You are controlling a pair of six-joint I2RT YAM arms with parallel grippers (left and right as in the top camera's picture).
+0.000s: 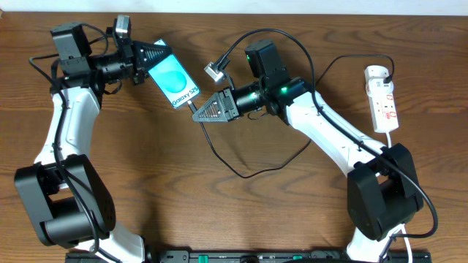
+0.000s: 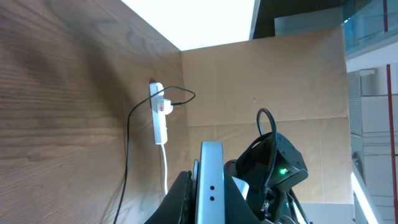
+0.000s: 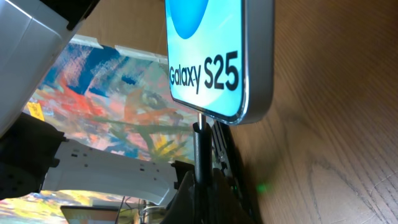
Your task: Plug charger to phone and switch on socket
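Phone [image 1: 174, 79] in left end effector [image 1: 152, 55]

We only get the bottom of the phone [image 3: 211, 56] in the right wrist view, the rest is cut off up top. Can't tell if the charger [image 3: 199, 143] is fully in. The switch on the socket [image 1: 383, 98] is too tiny to read overhead.

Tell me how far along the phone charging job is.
Done: left jaws hold the phone, right jaws hold the charger. In hand: its plug tip is at the phone's bottom edge; fully seated or not, I can't tell. Left: switching on the socket, which neither arm is near.
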